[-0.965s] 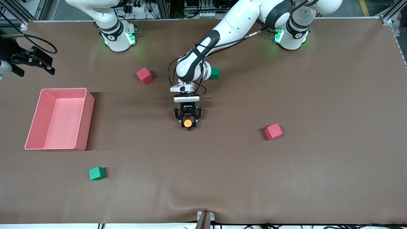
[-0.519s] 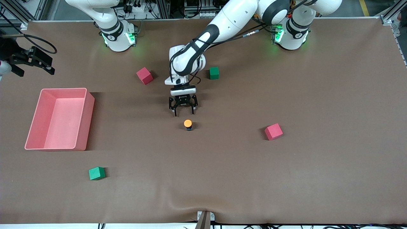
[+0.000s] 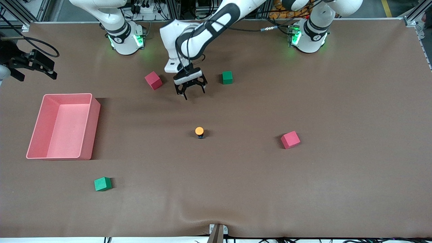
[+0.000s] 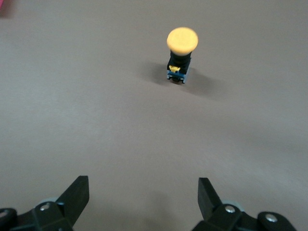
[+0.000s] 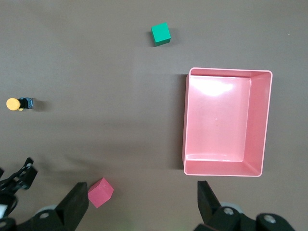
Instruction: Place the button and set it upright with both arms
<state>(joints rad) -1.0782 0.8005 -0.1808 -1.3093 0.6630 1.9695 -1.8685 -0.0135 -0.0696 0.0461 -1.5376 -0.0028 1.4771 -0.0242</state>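
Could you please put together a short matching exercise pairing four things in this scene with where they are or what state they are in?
Things:
1. button
2. left pincer
3. right pincer
4. pink bin

Descriptions:
A. open, high over the table at the right arm's end
B. empty, on the table toward the right arm's end
C. standing upright, orange cap on top
D. open, over the table between a red and a green cube

Pairs: 1-C, 2-D, 3-A, 4-B

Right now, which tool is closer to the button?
Left. The left tool hangs open above bare table between a red cube and a green cube, toward the bases from the button. The right tool waits past the pink bin.
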